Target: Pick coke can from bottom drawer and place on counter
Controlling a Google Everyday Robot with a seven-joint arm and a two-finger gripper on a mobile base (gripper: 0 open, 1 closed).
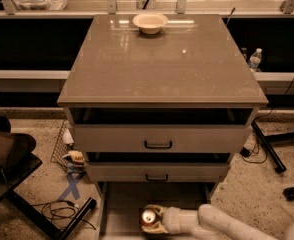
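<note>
The coke can (148, 217), red with a silver top, is being lifted upright from the open bottom drawer (121, 209), a flat grey tray pulled out at floor level. My gripper (152, 219) reaches in from the right on its white arm (212, 223). Its fingers (156, 209) sit against the near and far sides of the can, shut on it. The can is held just above the drawer floor. The counter (162, 69) is the glossy grey-brown top of the cabinet above.
A cream bowl (150, 22) sits at the counter's far edge. The two upper drawers (158, 139) are slightly open and overhang the bottom one. A water bottle (255, 59) stands behind on the right. Cables (62, 211) and dark furniture (7, 159) lie on the left floor.
</note>
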